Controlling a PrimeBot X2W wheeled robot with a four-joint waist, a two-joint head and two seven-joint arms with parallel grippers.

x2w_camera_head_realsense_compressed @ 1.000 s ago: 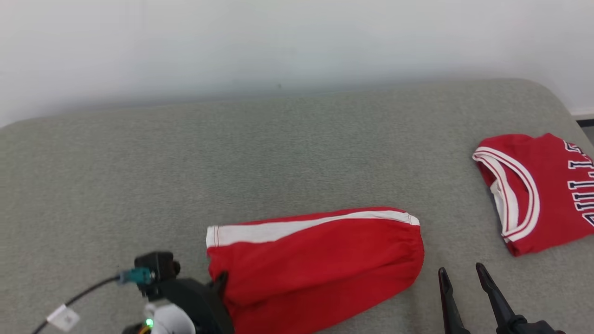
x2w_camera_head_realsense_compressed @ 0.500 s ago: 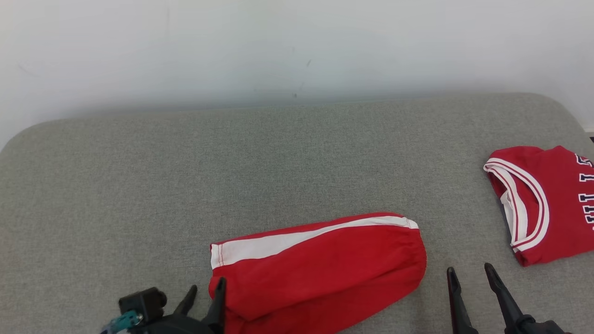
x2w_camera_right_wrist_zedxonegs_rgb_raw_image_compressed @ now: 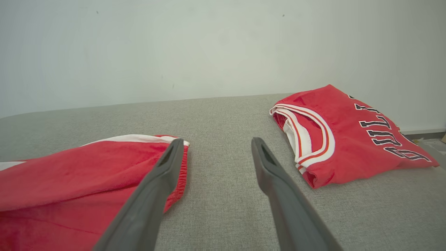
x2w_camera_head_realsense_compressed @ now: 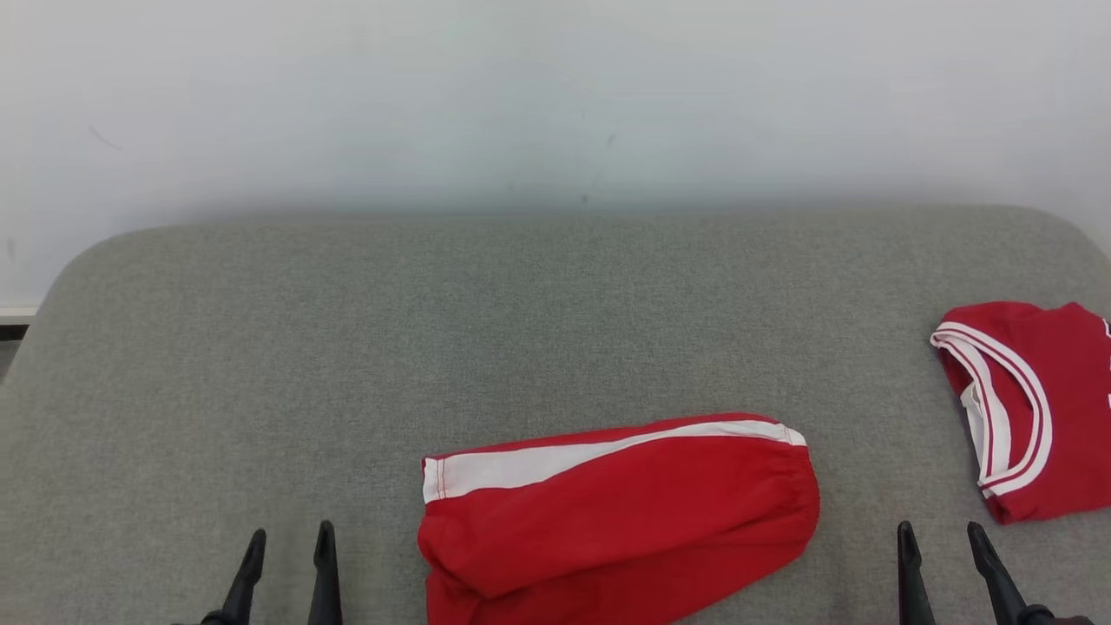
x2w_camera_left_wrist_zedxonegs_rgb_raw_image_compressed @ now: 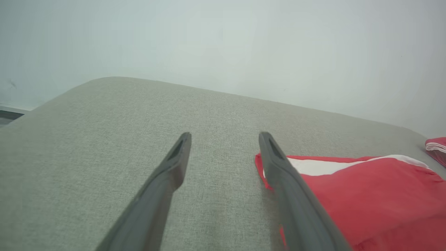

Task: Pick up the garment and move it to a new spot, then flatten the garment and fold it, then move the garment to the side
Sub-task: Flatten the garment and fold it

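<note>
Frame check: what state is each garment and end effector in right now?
Red shorts: folded, lying on the grey cushion, ungripped.
Red jersey: folded, lying at the cushion's right end.
Left end effector: open, empty, left of the shorts.
Right end effector: open, empty, between shorts and jersey.

Grey fabric surface (x2w_camera_head_realsense_compressed: 347, 330): folded red shorts (x2w_camera_head_realsense_compressed: 625, 512) near front; folded red jersey (x2w_camera_head_realsense_compressed: 1050, 408) well apart, right edge.

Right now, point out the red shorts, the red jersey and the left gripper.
red shorts (x2w_camera_head_realsense_compressed: 625, 512), head view, middle of the red panel.
red jersey (x2w_camera_right_wrist_zedxonegs_rgb_raw_image_compressed: 352, 153), right wrist view, red cloth beside the collar.
left gripper (x2w_camera_head_realsense_compressed: 292, 531), head view, midway between its fingertips.
</note>
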